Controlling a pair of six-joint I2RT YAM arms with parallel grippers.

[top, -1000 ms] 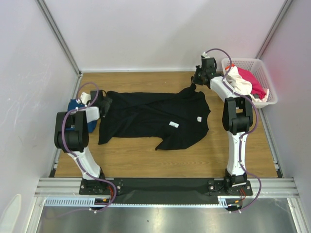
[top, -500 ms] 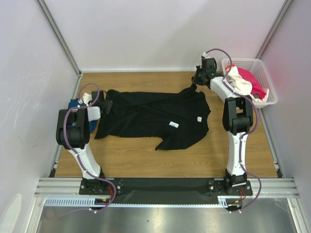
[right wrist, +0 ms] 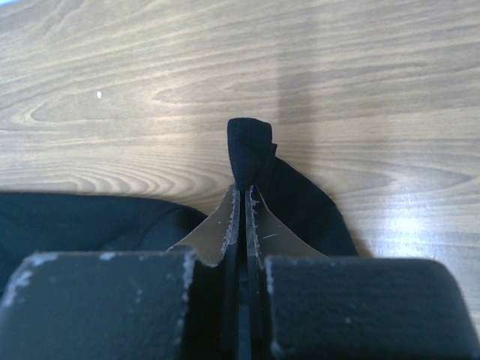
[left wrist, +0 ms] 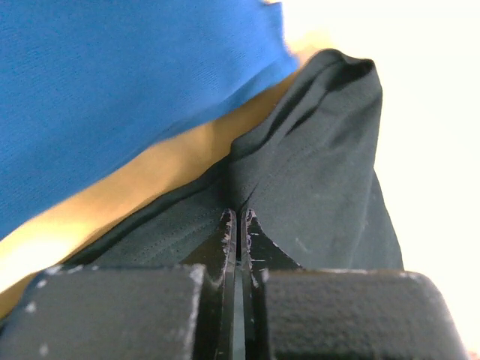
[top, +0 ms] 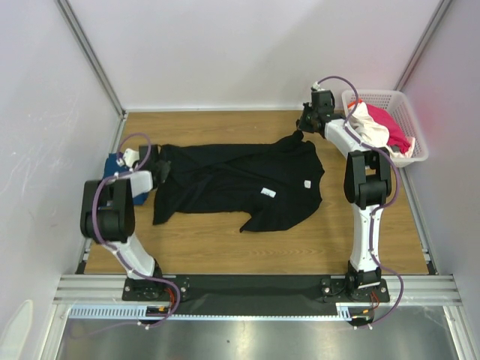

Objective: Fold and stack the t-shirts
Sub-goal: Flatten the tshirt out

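Across the wooden table (top: 210,244), rumpled black t-shirt (top: 240,176) sprawls.

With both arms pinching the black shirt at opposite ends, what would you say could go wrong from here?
1. The right fingers hold only a small tip of the black shirt; it may slip out on lifting.
2. The left fingers pinch a bunched edge, so the fold may come out uneven.
3. The blue shirt lies right beside that grip and could get dragged along.
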